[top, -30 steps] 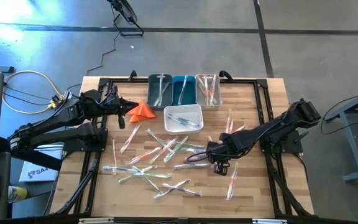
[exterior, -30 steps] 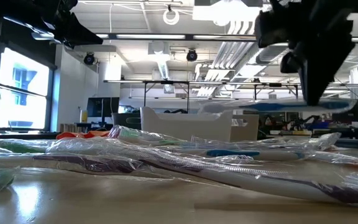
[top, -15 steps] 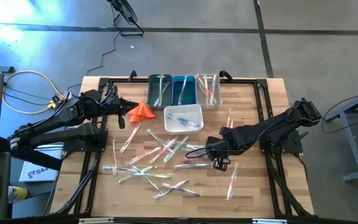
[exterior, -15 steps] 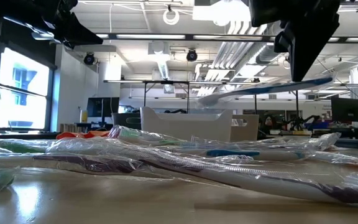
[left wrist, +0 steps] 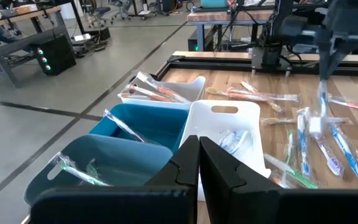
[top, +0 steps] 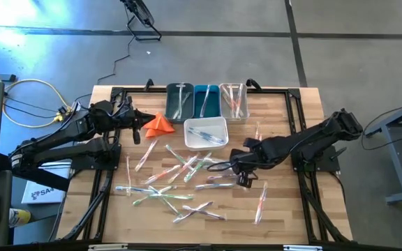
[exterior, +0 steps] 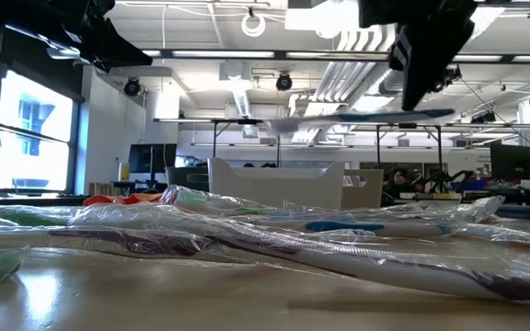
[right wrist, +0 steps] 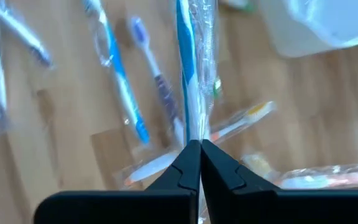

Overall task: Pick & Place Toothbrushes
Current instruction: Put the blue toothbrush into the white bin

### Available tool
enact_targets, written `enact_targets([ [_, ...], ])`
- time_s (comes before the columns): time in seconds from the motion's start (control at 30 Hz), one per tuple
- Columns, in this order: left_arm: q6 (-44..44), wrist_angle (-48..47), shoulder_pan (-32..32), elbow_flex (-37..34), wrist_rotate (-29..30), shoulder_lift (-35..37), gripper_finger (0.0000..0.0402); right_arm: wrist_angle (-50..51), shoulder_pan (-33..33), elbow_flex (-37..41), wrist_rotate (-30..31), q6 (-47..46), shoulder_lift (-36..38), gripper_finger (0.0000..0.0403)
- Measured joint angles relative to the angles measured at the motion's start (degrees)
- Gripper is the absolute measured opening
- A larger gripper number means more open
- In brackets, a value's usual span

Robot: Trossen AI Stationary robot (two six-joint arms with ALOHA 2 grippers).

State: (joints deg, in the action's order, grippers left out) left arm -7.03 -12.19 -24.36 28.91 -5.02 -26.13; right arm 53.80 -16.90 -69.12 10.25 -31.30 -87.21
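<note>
The sorting is sitting somewhere in its early-to-middle stretch: a few wrapped toothbrushes are already lying in the dark teal bin [top: 179, 102], the blue bin [top: 206, 102], the clear bin [top: 234, 102] and the white bin [top: 206, 132], while most of the loose toothbrushes [top: 166, 178] are lying scattered across the wooden table [top: 285, 209], so the bulk of the work looks to be left. The right gripper [top: 237, 166] is hanging above the middle of the table, near the white bin, with its fingers [right wrist: 185, 163] pressing together on the clear wrapper of a blue-handled toothbrush [right wrist: 185, 56]; in the low view that toothbrush is hanging level in the air, clear of the pile below. The left gripper [left wrist: 199, 163] is waiting at the table's left edge beside the orange folded cloth [top: 160, 123], its fingers pressing together on nothing, facing the row of bins.
</note>
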Motion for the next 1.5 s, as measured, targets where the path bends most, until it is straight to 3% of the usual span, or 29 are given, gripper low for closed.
enact_targets([
  [0.33,0.04,0.0,0.0,0.0,0.0,0.0,0.0008,-7.38,6.94,-0.02,8.21,8.07,4.94,0.0003],
  [0.97,-0.02,0.0,0.0,0.0,0.0,0.0,0.0008,-33.46,27.08,0.0,7.58,21.0,4.26,0.0003],
  [1.2,-0.01,0.02,0.0,0.0,0.0,0.0,0.0008,-41.15,32.75,0.0,7.66,20.33,4.18,0.0003],
  [1.5,-0.02,0.08,0.0,0.0,0.1,0.0,0.0008,-48.6,35.33,0.0,8.41,17.61,-3.47,0.0003],
])
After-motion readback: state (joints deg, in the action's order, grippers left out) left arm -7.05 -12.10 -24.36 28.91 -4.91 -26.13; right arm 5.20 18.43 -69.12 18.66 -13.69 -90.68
